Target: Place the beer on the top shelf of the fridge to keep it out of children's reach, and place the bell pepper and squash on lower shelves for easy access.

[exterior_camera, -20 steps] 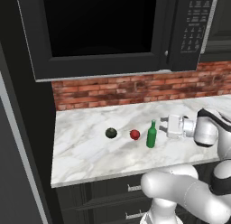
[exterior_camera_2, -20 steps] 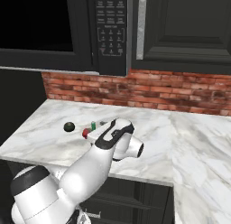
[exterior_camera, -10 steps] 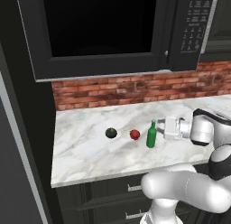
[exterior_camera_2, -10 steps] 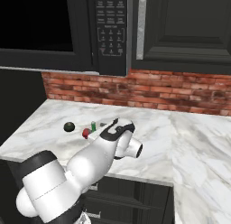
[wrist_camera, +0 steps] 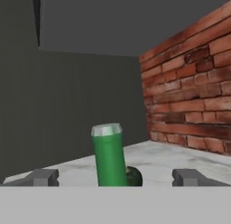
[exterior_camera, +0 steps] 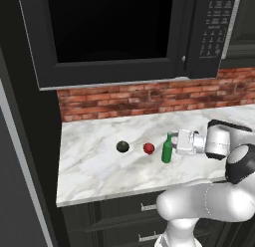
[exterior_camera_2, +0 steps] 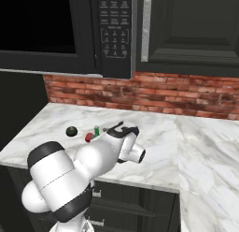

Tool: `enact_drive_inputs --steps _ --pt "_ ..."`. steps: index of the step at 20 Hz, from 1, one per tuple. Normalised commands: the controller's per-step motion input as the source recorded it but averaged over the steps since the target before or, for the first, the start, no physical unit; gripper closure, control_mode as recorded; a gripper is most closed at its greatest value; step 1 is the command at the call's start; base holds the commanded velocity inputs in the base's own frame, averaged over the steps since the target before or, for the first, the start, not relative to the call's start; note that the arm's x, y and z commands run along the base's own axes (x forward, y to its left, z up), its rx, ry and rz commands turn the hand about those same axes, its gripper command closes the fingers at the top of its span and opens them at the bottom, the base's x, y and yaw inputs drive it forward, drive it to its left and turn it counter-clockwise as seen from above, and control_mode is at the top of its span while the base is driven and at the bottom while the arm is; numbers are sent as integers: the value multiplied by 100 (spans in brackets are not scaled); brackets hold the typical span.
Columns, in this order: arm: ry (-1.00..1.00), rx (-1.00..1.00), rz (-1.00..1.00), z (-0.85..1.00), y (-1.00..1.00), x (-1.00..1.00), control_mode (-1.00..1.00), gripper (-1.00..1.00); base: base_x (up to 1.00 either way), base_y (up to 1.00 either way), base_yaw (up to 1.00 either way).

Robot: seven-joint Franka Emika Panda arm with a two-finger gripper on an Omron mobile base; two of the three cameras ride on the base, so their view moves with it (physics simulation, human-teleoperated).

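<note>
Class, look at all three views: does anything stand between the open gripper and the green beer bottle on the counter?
Nothing visible does. The beer stands upright between the open gripper's fingertips; the squash sits behind it.

base views flank arm, share counter [exterior_camera: 99,161], hand view close

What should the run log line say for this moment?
phase: approaching bottle | end effector: open, level with slim green beer bottle, neck between fingertips, not gripped | red bell pepper, dark green squash: on marble counter

The white arm reaches forward, wrist level. Its gripper [wrist_camera: 115,177] points sideways, jaws spread wide, holding nothing.
</note>
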Motion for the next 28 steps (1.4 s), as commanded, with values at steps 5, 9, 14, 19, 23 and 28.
enact_drive_inputs --steps 5,9,14,19,23,28 --pt "0 0 -1 0 0 10 -100 -100 0 0 0" --pt "0 -4 -2 0 1 0 -100 -100 0 0 0" --pt "3 -7 0 0 9 0 -100 -100 0 0 0" --pt "6 -9 0 0 19 0 -100 -100 0 0 0" --pt "7 -10 0 0 22 0 -100 -100 0 0 0" --pt "7 -8 0 0 17 0 -100 -100 0 0 0"
